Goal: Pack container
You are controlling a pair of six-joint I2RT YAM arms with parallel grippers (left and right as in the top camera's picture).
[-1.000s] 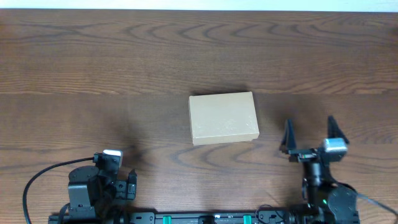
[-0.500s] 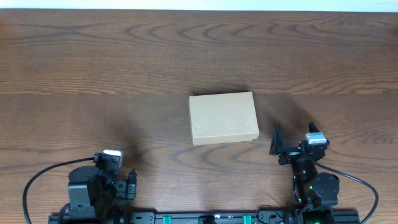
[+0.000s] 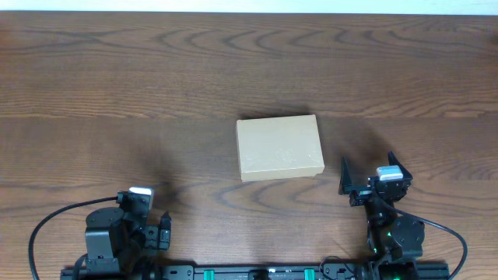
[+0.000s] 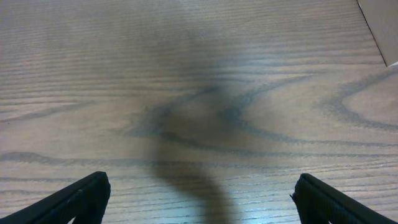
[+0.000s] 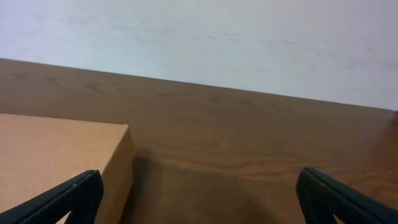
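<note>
The container [image 3: 279, 147] is a small tan cardboard box with its lid shut, lying flat at the middle of the wooden table. Its corner shows at the top right of the left wrist view [image 4: 382, 25], and its top and right side fill the lower left of the right wrist view [image 5: 59, 158]. My right gripper [image 3: 372, 173] is open and empty, just right of the box near the front edge [image 5: 199, 202]. My left gripper [image 4: 199, 199] is open and empty over bare wood at the front left; the overhead view shows it with its arm [image 3: 128, 222].
The wooden table [image 3: 156, 78] stretches all round the box. A pale wall [image 5: 199, 37] rises beyond the table's far edge in the right wrist view. The arm bases and cables sit along the front edge [image 3: 257, 272].
My right gripper has drawn back toward the front edge and shifted a little left, ending nearer the box's right side. The box and the left arm have not moved.
</note>
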